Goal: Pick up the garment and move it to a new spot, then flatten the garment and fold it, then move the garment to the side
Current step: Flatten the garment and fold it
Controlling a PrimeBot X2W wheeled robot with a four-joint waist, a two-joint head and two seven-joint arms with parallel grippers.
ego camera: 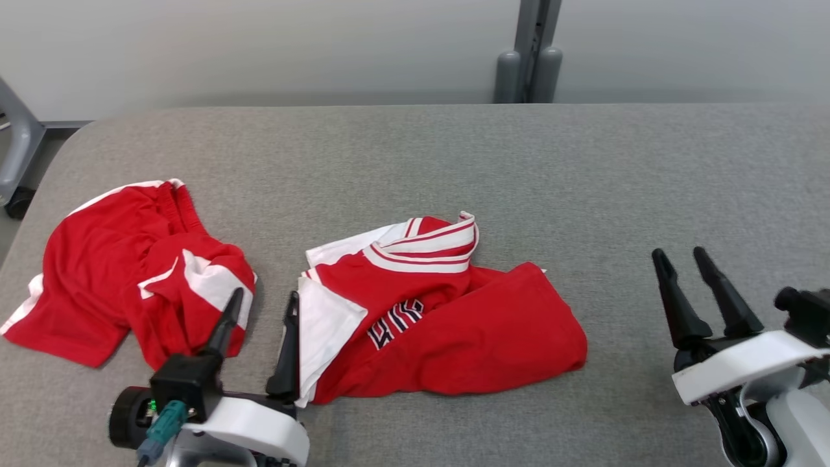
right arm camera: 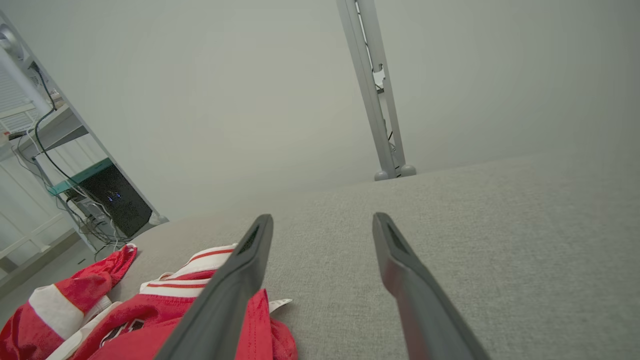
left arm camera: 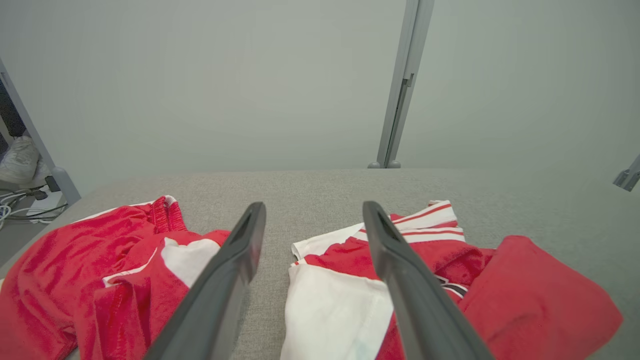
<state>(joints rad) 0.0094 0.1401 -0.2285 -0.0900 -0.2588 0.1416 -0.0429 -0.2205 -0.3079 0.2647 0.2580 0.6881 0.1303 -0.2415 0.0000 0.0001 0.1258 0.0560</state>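
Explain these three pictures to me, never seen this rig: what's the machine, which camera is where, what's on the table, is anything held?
It is a two-armed wheeled robot. The head view looks down from its head at a grey padded table. The other two come from cameras on each wrist, looking along that gripper's two dark fingers. On the table lie a crumpled red and white jersey with lettering and, to its left, red shorts with white trim. The left gripper sits between the two garments, its jaws open and empty. The right gripper is over bare table to the right, also open. Nothing is held.
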